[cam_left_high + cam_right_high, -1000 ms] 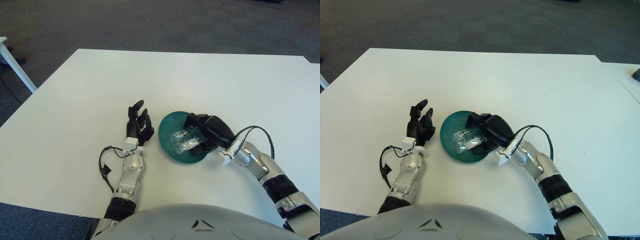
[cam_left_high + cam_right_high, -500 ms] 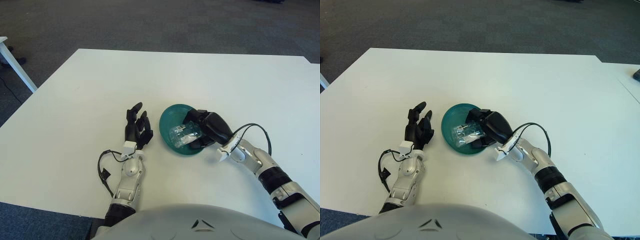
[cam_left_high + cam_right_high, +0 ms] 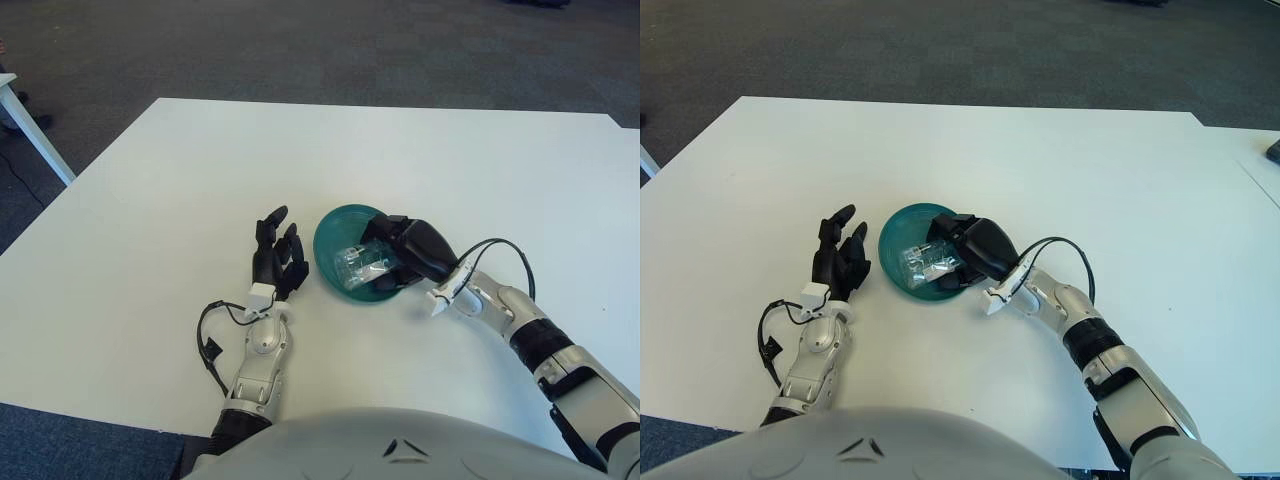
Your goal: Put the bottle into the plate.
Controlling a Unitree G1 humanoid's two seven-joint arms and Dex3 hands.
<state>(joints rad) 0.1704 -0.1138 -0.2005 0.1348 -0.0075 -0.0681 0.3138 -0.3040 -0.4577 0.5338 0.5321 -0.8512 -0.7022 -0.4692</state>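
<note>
A teal plate (image 3: pixel 337 232) lies near the middle of the white table (image 3: pixel 420 160). A clear plastic bottle (image 3: pixel 362 264) lies on its side inside the plate. My right hand (image 3: pixel 402 255) reaches over the plate's right half, its black fingers curled around the bottle. My left hand (image 3: pixel 277 256) stands just left of the plate, fingers spread upward and holding nothing.
Dark carpet lies beyond the table's far edge. A white table leg (image 3: pixel 30 122) shows at the far left. Black cables hang beside both wrists.
The plate, the bottle and my right hand have shifted a little toward the far side and left. My left hand has hardly moved.
</note>
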